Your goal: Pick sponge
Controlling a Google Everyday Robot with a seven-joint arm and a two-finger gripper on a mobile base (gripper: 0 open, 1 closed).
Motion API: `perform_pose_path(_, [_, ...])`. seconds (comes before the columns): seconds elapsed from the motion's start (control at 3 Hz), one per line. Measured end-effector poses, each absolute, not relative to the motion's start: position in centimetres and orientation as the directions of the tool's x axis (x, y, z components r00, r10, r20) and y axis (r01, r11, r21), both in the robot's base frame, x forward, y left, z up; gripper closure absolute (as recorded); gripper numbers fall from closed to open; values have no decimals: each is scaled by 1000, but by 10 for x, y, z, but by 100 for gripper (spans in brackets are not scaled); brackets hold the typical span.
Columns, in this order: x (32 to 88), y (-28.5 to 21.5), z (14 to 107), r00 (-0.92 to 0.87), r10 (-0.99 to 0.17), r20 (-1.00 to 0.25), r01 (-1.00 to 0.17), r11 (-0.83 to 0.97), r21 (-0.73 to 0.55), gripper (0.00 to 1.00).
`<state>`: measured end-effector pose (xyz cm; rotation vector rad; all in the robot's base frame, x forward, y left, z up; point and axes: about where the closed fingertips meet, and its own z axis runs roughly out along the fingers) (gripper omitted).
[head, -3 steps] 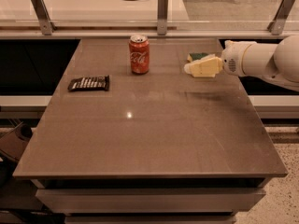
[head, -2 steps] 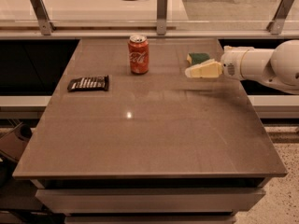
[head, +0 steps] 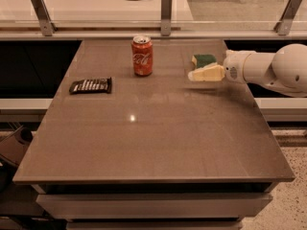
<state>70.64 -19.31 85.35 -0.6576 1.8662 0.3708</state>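
Note:
The sponge (head: 204,60) lies on the brown table (head: 153,128) at the back right, dark green top over pale yellow foam, shorter than the red soda can (head: 142,55). My pale yellow gripper (head: 193,74) reaches in from the right on a white arm (head: 268,68). It sits just in front of the sponge and overlaps the sponge's near edge, pointing left, low over the table. The sponge's front side is hidden behind the gripper.
A dark chocolate bar (head: 91,85) lies at the table's left. The red soda can stands upright left of the sponge. A glass rail with metal posts (head: 166,13) runs along the table's far edge.
The gripper has dipped slightly lower beside the sponge. The sponge, can and bar have not moved.

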Motion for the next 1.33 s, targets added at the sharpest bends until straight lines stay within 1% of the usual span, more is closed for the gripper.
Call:
perform_pose_path(1.0, [712,-195,816,-331,-207,-921,-590,807,31,0])
perform_pose_path(1.33, [713,-192,816,-329,-210,-921,-594,804,29,18])
